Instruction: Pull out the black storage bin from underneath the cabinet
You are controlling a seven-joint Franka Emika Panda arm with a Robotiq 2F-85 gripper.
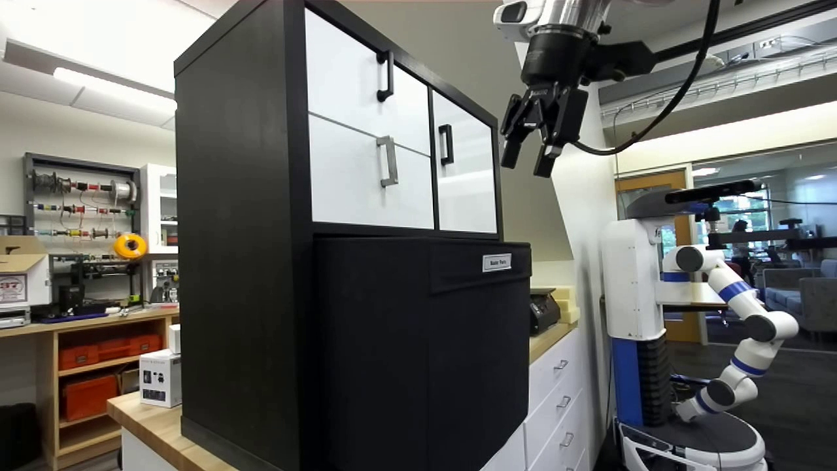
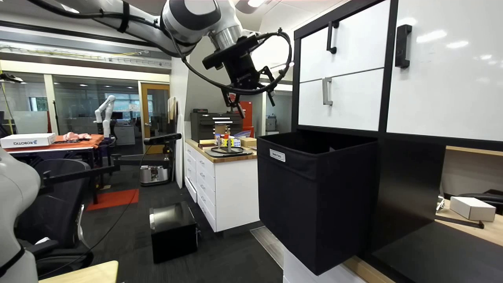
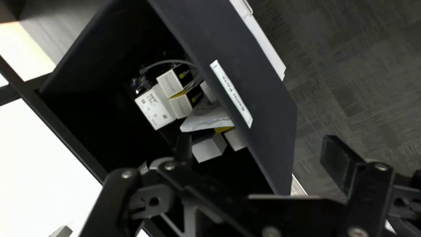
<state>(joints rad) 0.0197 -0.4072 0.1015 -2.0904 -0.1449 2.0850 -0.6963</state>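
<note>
The black bin (image 2: 287, 192) juts well out of the cabinet (image 1: 294, 222) in both exterior views, below the white drawers (image 2: 353, 94), its top open. A white tag (image 2: 277, 155) sits near the top edge of its front. The hand (image 2: 257, 109) hangs higher than the bin and clear of it, fingers (image 3: 340, 163) spread. Inside the bin, the wrist view shows white boxes (image 3: 154, 110) and what looks like a plastic bag (image 3: 207, 119), though shadow hides much of the bottom. The cabinet stands on a wooden desk (image 1: 145, 426) near a carton (image 1: 160, 378).
</note>
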